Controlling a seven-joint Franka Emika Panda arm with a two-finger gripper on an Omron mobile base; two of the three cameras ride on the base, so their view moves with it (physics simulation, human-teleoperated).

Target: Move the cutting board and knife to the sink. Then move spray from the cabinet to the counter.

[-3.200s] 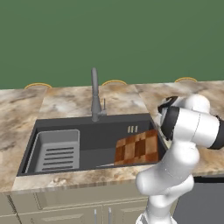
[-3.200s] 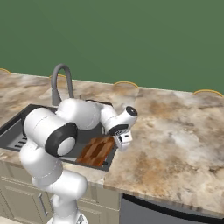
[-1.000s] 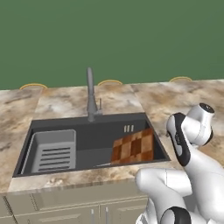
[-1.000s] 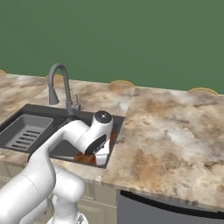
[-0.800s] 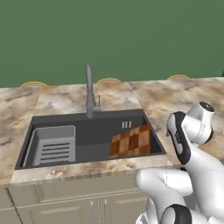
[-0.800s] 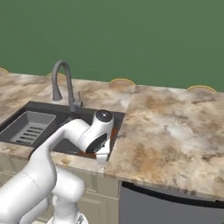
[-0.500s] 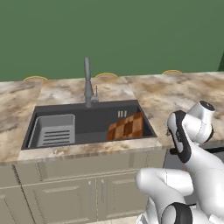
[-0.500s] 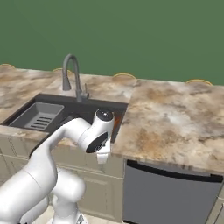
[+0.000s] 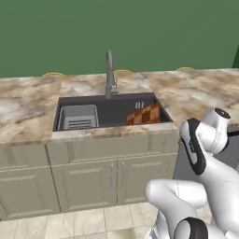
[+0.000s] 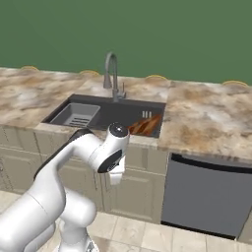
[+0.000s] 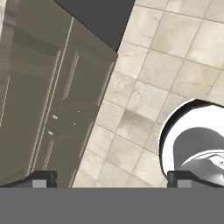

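Gripper [image 11: 109,178] jaws stand fully spread, empty, aimed at the floor [image 11: 175,70]. Counter [image 9: 196,93] surrounds the sink [image 9: 112,105]; the cutting board [image 9: 145,114] leans inside its right end. Risk: the folded arm may strike the lower cabinet doors [image 11: 48,96] while the base repositions.

The white Franka arm with dark joints [image 10: 78,162] is seen folded close over its own base, its upper link raised and bent sharply at the elbow. In the right base view the wrist is turned downward. The two-finger hand [image 11: 109,178] is pointed down, and its two small dark fingertips [image 11: 41,178] are held wide apart at the lower corners of the hand view. Nothing is gripped between them.
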